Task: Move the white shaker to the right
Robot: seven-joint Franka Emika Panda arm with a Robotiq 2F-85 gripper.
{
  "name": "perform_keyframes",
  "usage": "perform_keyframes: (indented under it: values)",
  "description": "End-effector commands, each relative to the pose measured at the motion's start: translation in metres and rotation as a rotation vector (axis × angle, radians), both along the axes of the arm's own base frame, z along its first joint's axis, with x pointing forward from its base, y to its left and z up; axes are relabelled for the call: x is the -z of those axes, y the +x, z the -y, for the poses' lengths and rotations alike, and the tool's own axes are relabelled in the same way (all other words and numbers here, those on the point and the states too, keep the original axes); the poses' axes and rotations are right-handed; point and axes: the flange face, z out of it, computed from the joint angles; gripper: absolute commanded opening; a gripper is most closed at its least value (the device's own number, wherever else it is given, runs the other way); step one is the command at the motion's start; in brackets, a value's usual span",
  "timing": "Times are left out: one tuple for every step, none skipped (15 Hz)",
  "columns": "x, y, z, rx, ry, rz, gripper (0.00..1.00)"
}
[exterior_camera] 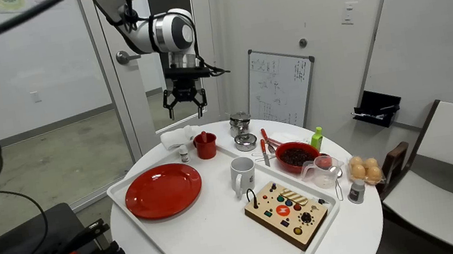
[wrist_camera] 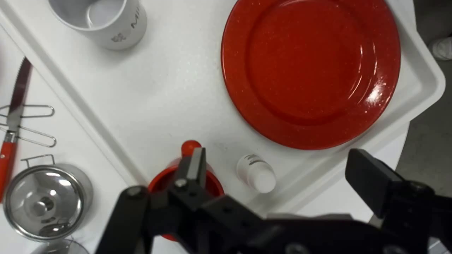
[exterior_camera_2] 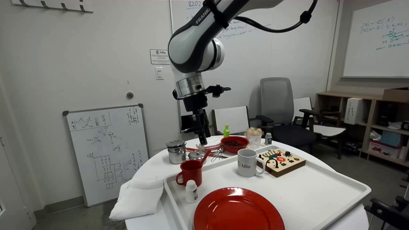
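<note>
The white Franka Panda arm [exterior_camera_2: 187, 46] hangs in from the top in both exterior views, bent at its rounded wrist [exterior_camera: 171, 30]. Below the silver flange [exterior_camera_2: 189, 85], the black Robotiq pincer [exterior_camera: 185, 114] points downward, its two fingers [wrist_camera: 369, 178] spread wide. The wrist view shows them at either side of a broad gap.

White shaker [wrist_camera: 257, 173], red plate [wrist_camera: 310, 74].
</note>
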Motion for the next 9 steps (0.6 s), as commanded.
perform_keyframes:
  values:
    - [0.036, 0.014, -0.027, -0.026, 0.045, 0.007, 1.00]
    - [0.045, 0.013, -0.033, -0.036, 0.046, -0.001, 1.00]
    - [0.052, 0.010, -0.038, -0.050, 0.041, -0.022, 1.00]
    - [0.056, 0.008, -0.041, -0.069, 0.044, -0.032, 1.00]
    - [0.051, 0.007, -0.036, -0.070, 0.039, -0.031, 1.00]
    - [0.056, 0.001, -0.035, -0.050, 0.030, -0.021, 1.00]
    - [0.059, 0.001, -0.036, -0.053, 0.030, -0.024, 1.00]
    - [0.059, 0.001, -0.036, -0.054, 0.030, -0.024, 1.00]
    - [0.057, 0.002, -0.035, -0.054, 0.031, -0.022, 1.00]
